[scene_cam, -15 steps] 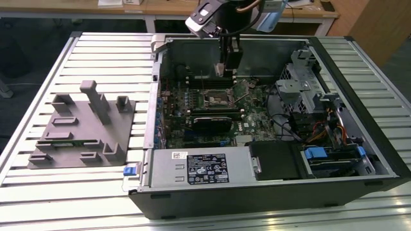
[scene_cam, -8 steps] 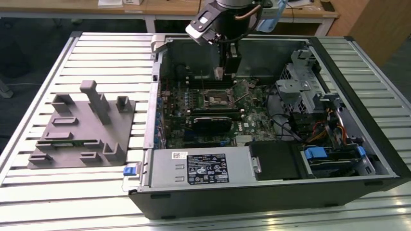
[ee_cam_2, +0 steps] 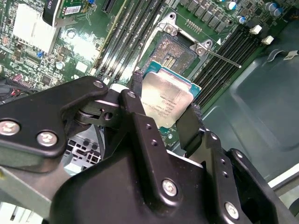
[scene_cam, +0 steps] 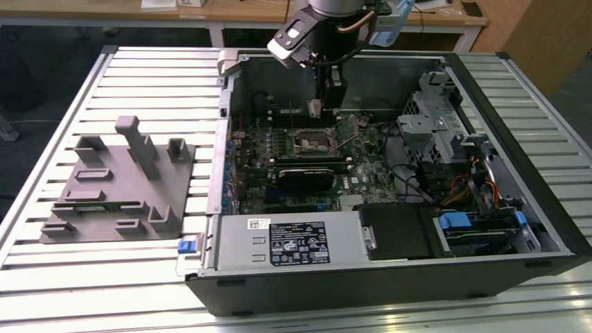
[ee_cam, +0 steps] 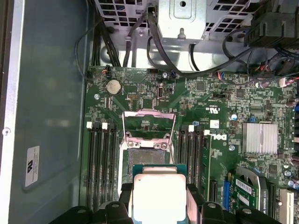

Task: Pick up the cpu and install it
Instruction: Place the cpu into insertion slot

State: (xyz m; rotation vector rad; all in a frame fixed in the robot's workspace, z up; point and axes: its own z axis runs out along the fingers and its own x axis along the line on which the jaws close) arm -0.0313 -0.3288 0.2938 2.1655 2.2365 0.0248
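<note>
My gripper (scene_cam: pixel 317 105) is shut on the cpu (ee_cam_2: pixel 166 100), a small silvery square chip with a green edge, clamped between two black fingers (ee_cam_2: pixel 190 125). It hangs inside the open computer case, just above the motherboard. The open socket (ee_cam_2: pixel 170 53) lies directly beyond the chip, its load plate (ee_cam: pixel 148 122) swung up and its contact field bare. In the first wrist view the cpu (ee_cam: pixel 159 196) sits just short of the socket (ee_cam: pixel 145 157). In the exterior view the socket (scene_cam: pixel 310 142) is below the gripper.
Memory slots (ee_cam: pixel 100 158) flank the socket on both sides. The socket lever (ee_cam_2: pixel 219 58) sticks out sideways. A grey box with a white label (scene_cam: pixel 287 239) fills the case front, a drive cage (scene_cam: pixel 434 118) the exterior view's right. A grey plastic fixture (scene_cam: pixel 120 187) stands on the slatted table.
</note>
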